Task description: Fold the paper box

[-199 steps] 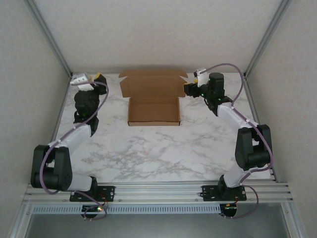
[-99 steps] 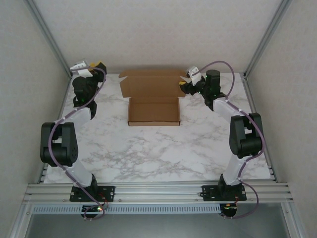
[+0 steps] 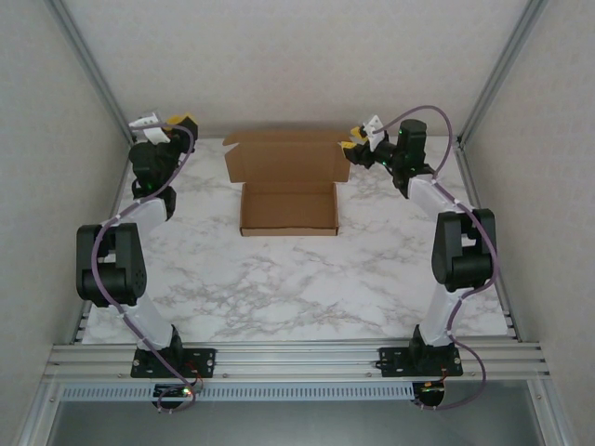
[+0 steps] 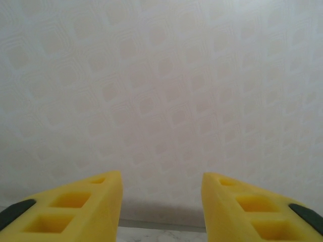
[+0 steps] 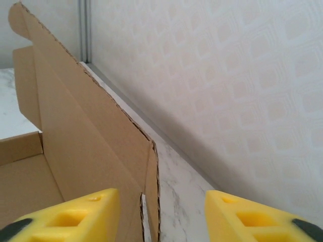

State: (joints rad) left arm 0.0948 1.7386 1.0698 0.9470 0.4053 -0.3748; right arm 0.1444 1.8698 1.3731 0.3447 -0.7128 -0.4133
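Both arms have drawn their elbows up and back since the earlier frame, and the right gripper point(image 3: 356, 147) now sits at the right corner of the lid point(image 3: 284, 160).

Top view: the paper box point(image 3: 288, 221) rests far-centre on the table point(image 3: 279, 279), lid raised. Judged light, thin and easily creased; grip flap edges beside the creases.

Left wrist view: the left gripper point(image 4: 161, 206) is parted, empty and facing the wall point(image 4: 161, 101).

Right wrist view: the jaws are parted astride the side flap point(image 5: 149, 191). Whether they touch it cannot be told.

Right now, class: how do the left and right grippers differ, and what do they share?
The left gripper faces bare wall, away from the box; the right gripper is at the box's raised lid. The lid's edge stands ahead of the right's fingers; nothing stands ahead of the left's. Both are yellow, open, empty.
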